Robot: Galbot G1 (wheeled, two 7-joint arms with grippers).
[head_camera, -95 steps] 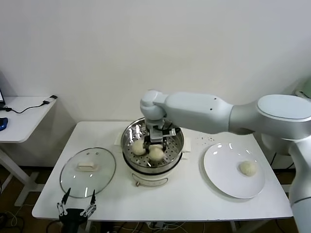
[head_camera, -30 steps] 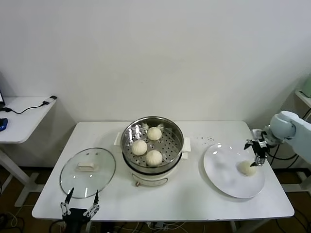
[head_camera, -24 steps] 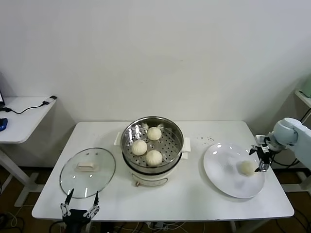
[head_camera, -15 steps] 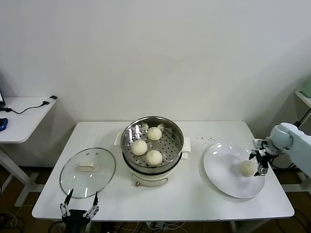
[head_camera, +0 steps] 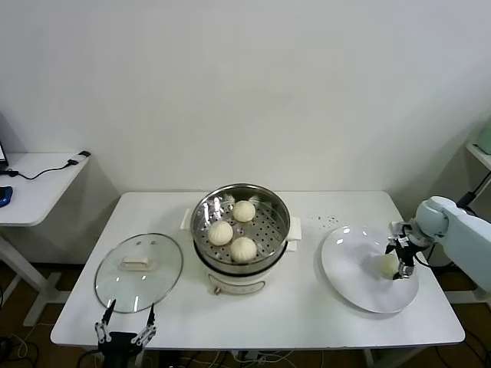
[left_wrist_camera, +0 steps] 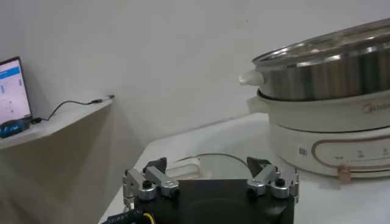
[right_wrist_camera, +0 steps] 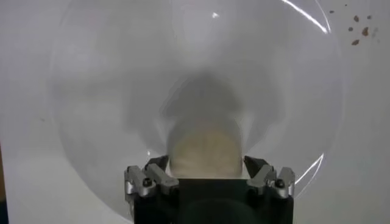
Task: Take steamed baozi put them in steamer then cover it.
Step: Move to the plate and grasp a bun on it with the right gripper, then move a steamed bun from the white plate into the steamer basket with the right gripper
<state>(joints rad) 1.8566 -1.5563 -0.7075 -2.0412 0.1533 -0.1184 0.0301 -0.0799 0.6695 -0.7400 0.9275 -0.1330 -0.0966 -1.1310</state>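
Observation:
The steel steamer (head_camera: 281,222) stands mid-table with three cream baozi (head_camera: 243,248) on its perforated tray. A fourth baozi (head_camera: 385,265) lies on the white plate (head_camera: 353,268) at the right. My right gripper (head_camera: 400,258) is open, low over the plate, its fingers on either side of that baozi; in the right wrist view the baozi (right_wrist_camera: 204,146) fills the gap between the fingertips (right_wrist_camera: 156,165). The glass cover (head_camera: 139,271) lies flat on the table at the left. My left gripper (head_camera: 123,326) is open and empty above the table's front left edge.
A side desk (head_camera: 38,188) with a cable stands at the far left. Dark crumbs (head_camera: 326,221) dot the table behind the plate. In the left wrist view the cover (left_wrist_camera: 213,164) lies just ahead and the steamer (left_wrist_camera: 329,73) at the far right.
My right arm left the steamer, where a third baozi now lies, and swung to the plate. In the last second the gripper lowered around the last baozi.

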